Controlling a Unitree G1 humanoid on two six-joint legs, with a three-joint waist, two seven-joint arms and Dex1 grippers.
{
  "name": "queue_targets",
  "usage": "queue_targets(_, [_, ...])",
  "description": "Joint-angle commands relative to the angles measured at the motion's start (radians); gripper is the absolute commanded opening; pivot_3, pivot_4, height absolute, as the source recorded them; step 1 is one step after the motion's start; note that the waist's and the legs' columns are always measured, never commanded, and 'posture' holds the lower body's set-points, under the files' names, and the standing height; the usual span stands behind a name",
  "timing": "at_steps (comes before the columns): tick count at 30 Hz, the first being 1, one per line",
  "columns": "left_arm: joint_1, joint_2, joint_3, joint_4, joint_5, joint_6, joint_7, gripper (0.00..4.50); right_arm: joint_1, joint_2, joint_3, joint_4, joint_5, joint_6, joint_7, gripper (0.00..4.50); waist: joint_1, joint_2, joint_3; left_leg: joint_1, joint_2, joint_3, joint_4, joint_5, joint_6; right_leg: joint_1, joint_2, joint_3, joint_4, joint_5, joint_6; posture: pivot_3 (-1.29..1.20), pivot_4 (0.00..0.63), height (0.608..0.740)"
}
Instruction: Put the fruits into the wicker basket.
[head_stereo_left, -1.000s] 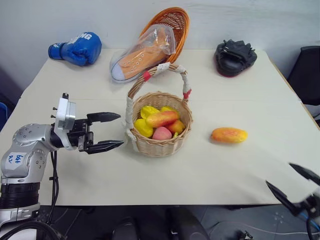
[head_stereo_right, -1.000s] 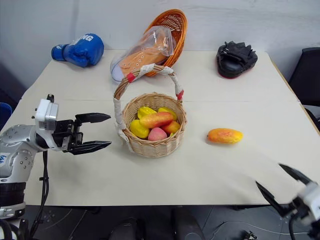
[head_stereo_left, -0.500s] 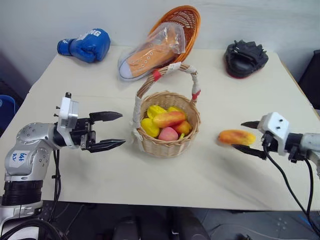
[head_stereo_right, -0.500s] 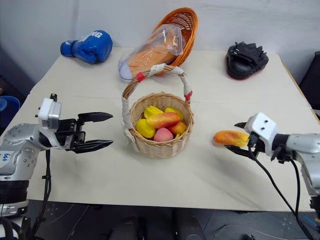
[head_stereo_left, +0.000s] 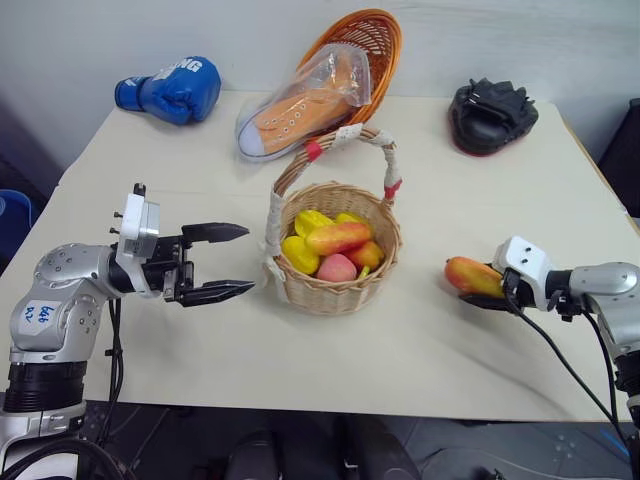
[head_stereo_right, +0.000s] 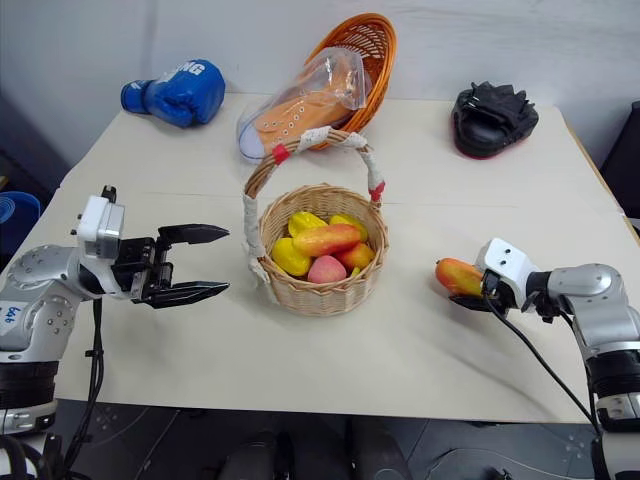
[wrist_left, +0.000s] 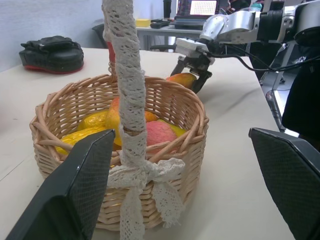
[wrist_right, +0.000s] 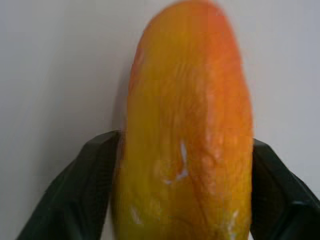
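In the left eye view, the wicker basket (head_stereo_left: 335, 262) sat at centre holding fruits (head_stereo_left: 333, 246). The left gripper (head_stereo_left: 228, 262) gaped empty at centre left. In the right wrist view, the right gripper (wrist_right: 185, 190) clasped the mango (wrist_right: 186, 130), both fingers against its sides.

Right end effector (head_stereo_left: 490, 290) hides the mango's (head_stereo_left: 466, 275) right end.
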Motion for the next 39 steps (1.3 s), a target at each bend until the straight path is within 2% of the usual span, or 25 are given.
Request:
queue_targets(1, [-0.01,-0.004,0.005,-0.02,-0.013,-0.005,-0.003,4.5,0.003,0.007,-0.031,0.025,0.001,-0.053,-0.005,2.69,-0.002,0.0,0.0,0.0,0.0,0.0,0.0,0.0,0.0,0.0,0.0,0.0,0.0,0.0,0.0,0.0,0.15,0.74])
queue_targets(3, [-0.018,-0.006,0.001,-0.019,-0.013,-0.002,-0.004,4.5,0.042,0.003,-0.055,-0.029,0.051,-0.057,0.037,2.44,-0.002,0.0,0.0,0.001,0.0,0.0,0.0,0.0,0.0,0.0,0.0,0.0,0.0,0.0,0.0,0.0,0.15,0.74])
queue_targets(6, [-0.02,-0.003,0.002,-0.022,-0.016,0.002,-0.007,4.5,0.111,-0.01,-0.101,-0.159,0.112,-0.021,0.056,2.44,0.0,0.001,0.001,0.001,0.0,0.0,-0.001,0.0,0.0,0.0,0.0,0.0,0.0,0.0,0.0,0.0,0.15,0.74])
queue_targets(10, [-0.011,0.009,0.012,-0.027,-0.02,0.01,-0.011,4.5,0.177,-0.018,-0.185,-0.504,0.294,0.23,0.015,2.44,-0.004,0.004,0.003,0.0,0.0,0.0,-0.001,0.0,0.0,0.0,0.0,0.001,0.001,0.0,0.001,0.0,0.15,0.74])
queue_targets(13, [-0.003,0.014,0.019,-0.032,-0.021,0.016,-0.009,4.5,0.1,0.036,-0.222,-0.745,0.483,0.491,-0.15,2.44,-0.015,0.006,0.004,0.001,0.001,0.0,-0.001,0.001,-0.001,0.0,0.0,0.001,0.002,0.0,0.001,0.0,0.15,0.74])
queue_targets(14, [-0.002,0.017,0.021,-0.033,-0.022,0.02,-0.007,4.5,0.032,0.065,-0.215,-0.792,0.526,0.584,-0.235,2.44,-0.021,0.006,0.004,0.001,0.001,-0.001,-0.001,0.001,-0.002,0.0,0.0,0.001,0.003,0.0,0.001,0.0,0.15,0.74])
queue_targets(17, [-0.003,0.019,0.025,-0.034,-0.026,0.029,-0.002,4.5,-0.105,0.137,-0.178,-0.869,0.622,0.752,-0.367,2.44,-0.026,0.006,0.004,0.001,0.001,-0.001,-0.002,0.001,-0.002,0.0,0.0,0.001,0.003,0.0,0.0,0.0,0.15,0.74])
queue_targets(19, [-0.009,0.018,0.025,-0.031,-0.026,0.031,-0.001,4.5,-0.17,0.193,-0.129,-0.888,0.629,0.812,-0.432,2.44,-0.024,0.006,0.004,0.0,0.001,-0.002,-0.003,0.001,-0.002,-0.001,0.0,0.0,0.002,0.0,0.0,0.0,0.15,0.74])
queue_targets(22, [-0.03,0.009,0.014,-0.015,-0.018,0.029,-0.001,4.5,-0.245,0.299,-0.018,-0.857,0.552,0.845,-0.536,2.44,-0.024,0.006,0.004,-0.003,0.001,-0.002,-0.002,0.001,-0.001,-0.003,0.0,-0.001,0.0,0.0,0.0,0.0,0.15,0.74])
queue_targets(26, [-0.06,0.001,0.003,0.017,-0.006,0.018,-0.01,4.5,-0.272,0.364,0.111,-0.822,0.436,0.799,-0.566,2.44,-0.019,0.005,0.003,-0.019,0.0,-0.002,0.003,0.001,0.0,-0.018,-0.001,-0.001,0.003,0.001,0.001,0.0,0.15,0.74])
queue_targets(30, [-0.058,-0.002,0.003,0.018,-0.006,0.017,-0.012,4.5,-0.29,0.416,0.123,-0.779,0.389,0.773,-0.585,3.74,-0.022,0.005,0.003,-0.02,0.0,-0.001,0.002,0.001,0.0,-0.019,-0.001,0.0,0.003,0.0,0.001,0.0,0.15,0.74])
queue_targets(32, [-0.053,-0.007,0.003,0.011,-0.009,0.017,-0.004,4.5,-0.267,0.368,0.091,-0.809,0.418,0.74,-0.49,4.46,-0.022,0.005,0.003,-0.02,0.0,-0.001,0.002,0.001,0.0,-0.019,-0.001,0.0,0.003,0.0,0.001,0.0,0.15,0.74])
queue_targets(34, [-0.048,-0.009,0.005,0.006,-0.01,0.018,0.0,4.5,-0.249,0.336,0.07,-0.83,0.441,0.721,-0.431,4.46,-0.021,0.005,0.003,-0.02,0.0,-0.001,0.002,0.001,0.0,-0.019,0.0,-0.001,0.003,0.0,0.001,0.0,0.15,0.74])
queue_targets(39, [-0.02,-0.002,0.023,-0.014,-0.015,0.02,0.012,4.5,-0.09,0.168,-0.133,-0.832,0.494,0.608,-0.246,4.46,-0.015,0.005,0.003,-0.019,0.0,-0.001,0.001,0.001,0.001,-0.017,-0.001,-0.001,0.001,0.0,0.001,0.0,0.15,0.74])
